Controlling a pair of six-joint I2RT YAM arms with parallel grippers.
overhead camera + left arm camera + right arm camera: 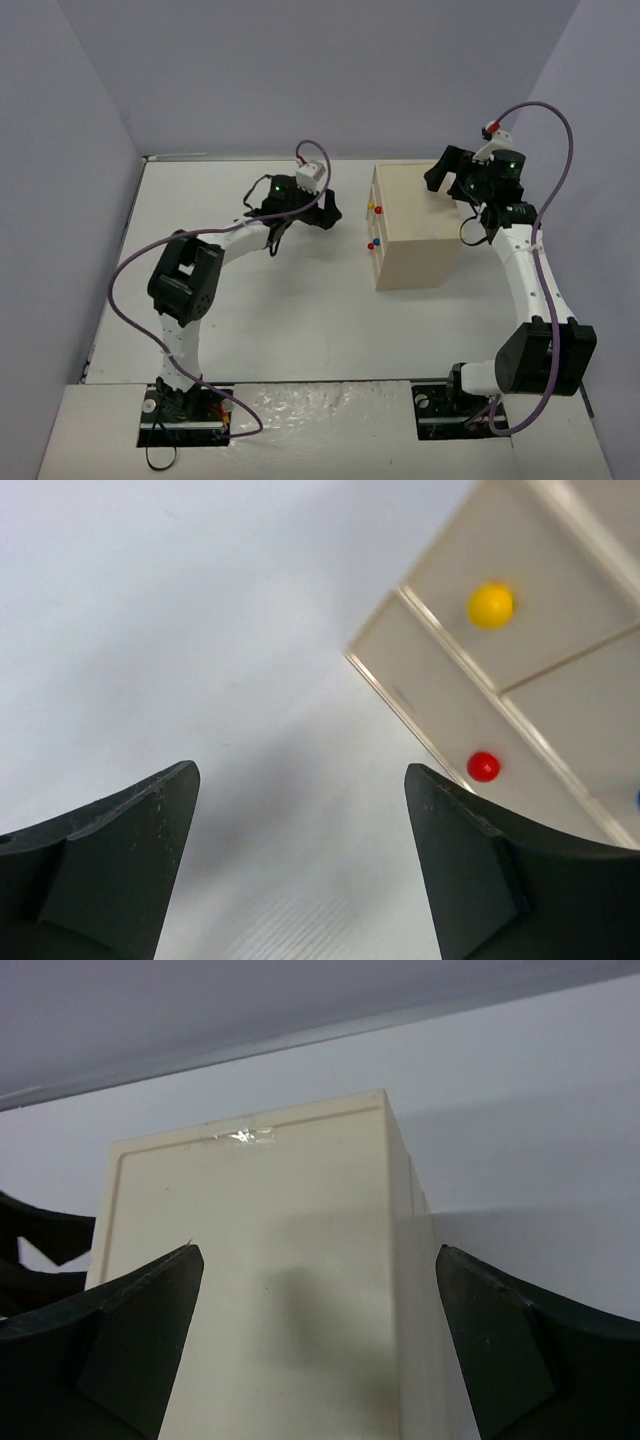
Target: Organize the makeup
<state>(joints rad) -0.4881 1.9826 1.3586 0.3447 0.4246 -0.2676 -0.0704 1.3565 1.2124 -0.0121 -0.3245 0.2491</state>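
Left arm reaches over the white tabletop toward the middle, left pincer just left of the drawer box, not touching it

Left wrist view: left pincer jaws apart, nothing between them, only bare tabletop below; the front of the drawer box shows at upper right with a yellow knob and a red knob, a bit of blue at the right edge

Drawer box stands upright right of centre, beige, knobbed front facing left toward the left pincer, drawers look closed

Right arm comes up the right side, right pincer at the far right corner of the box top

Right wrist view: right pincer jaws wide apart, plain top of the drawer box filling the space below and between the fingers, holding nothing; cannot tell if the fingers touch the box

Makeup: not visible in any view, cannot tell where it is
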